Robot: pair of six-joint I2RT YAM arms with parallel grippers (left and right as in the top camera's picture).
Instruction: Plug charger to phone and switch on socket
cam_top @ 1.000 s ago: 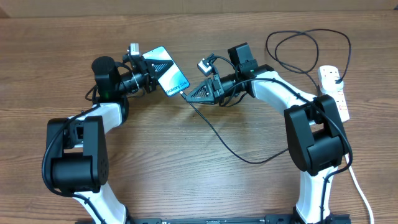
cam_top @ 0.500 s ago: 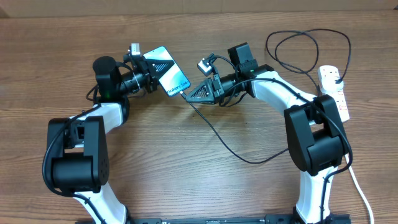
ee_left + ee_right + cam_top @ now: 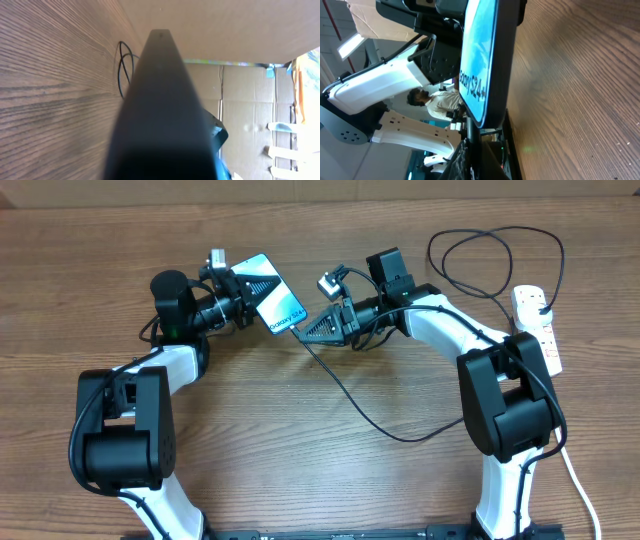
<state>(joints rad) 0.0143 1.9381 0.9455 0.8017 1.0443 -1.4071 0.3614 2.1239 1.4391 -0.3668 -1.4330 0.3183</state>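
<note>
Phone's port end faces the right gripper, with the charger tip at its edge.

Overhead: the left gripper point(image 3: 245, 295) is clamped on the phone point(image 3: 272, 302), held off the table point(image 3: 300, 480) with its long axis running from upper left down to lower right. The end with the dark text points at the right gripper point(image 3: 308, 330), which is closed on the tip end of the charger point(image 3: 408, 441). This is the nearer arm for the plug-in, and the socket point(image 3: 535, 320) lies well apart behind its elbow.
Left wrist: the phone point(image 3: 160, 100) shows edge-on as a dark slab up the middle of the view, so the fingers cannot be seen.
Right wrist: the phone point(image 3: 482, 60) stands just ahead, and the thin black tip reaches its lower edge. I cannot tell whether it is seated.
</note>
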